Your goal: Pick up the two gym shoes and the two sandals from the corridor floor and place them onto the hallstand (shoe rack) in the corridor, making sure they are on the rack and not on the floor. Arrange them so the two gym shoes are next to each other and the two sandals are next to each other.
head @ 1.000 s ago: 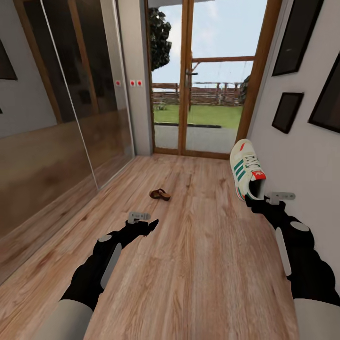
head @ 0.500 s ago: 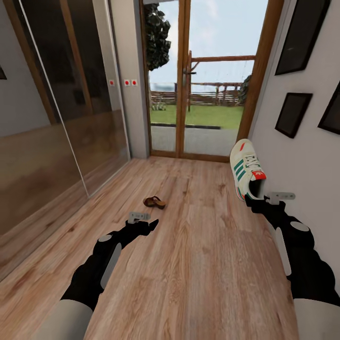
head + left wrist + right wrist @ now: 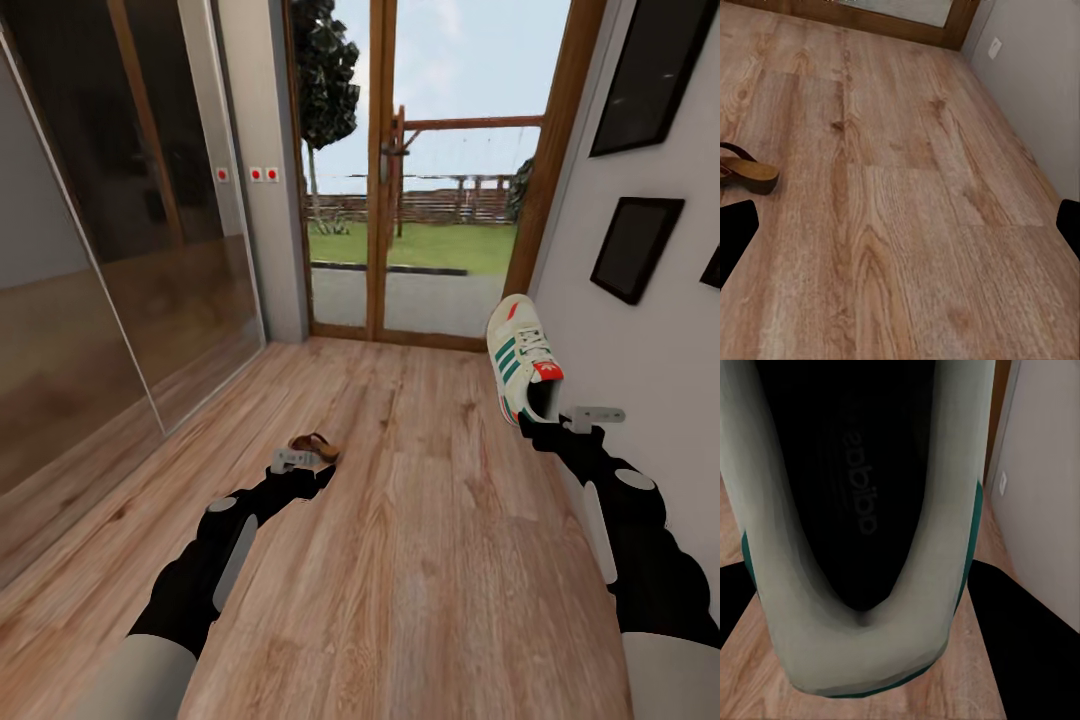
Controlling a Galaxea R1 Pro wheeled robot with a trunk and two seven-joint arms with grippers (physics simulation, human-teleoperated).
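My right gripper (image 3: pixel 537 420) is shut on the heel of one cream-white gym shoe (image 3: pixel 522 362) with green stripes, held up toe-high near the right wall. In the right wrist view the shoe's dark opening (image 3: pixel 862 510) sits between the black fingers (image 3: pixel 1020 622). One dark brown sandal (image 3: pixel 313 446) lies on the wood-plank corridor floor (image 3: pixel 430 560), just beyond my left gripper (image 3: pixel 318 478), which hangs open above the planks. The left wrist view has the sandal (image 3: pixel 746 171) close to one finger. The other shoe, the other sandal and the hallstand are out of view.
A glazed wooden door (image 3: pixel 420 200) closes the corridor's far end. Dark sliding wardrobe panels (image 3: pixel 100 300) line the left side. The white right wall (image 3: pixel 660 400) carries dark picture frames (image 3: pixel 635 245) and a low socket (image 3: pixel 994 47).
The whole view has shifted as the robot rolled forward down the corridor; the sandal now lies much closer to my left gripper. Both arms keep their pose, the shoe still held.
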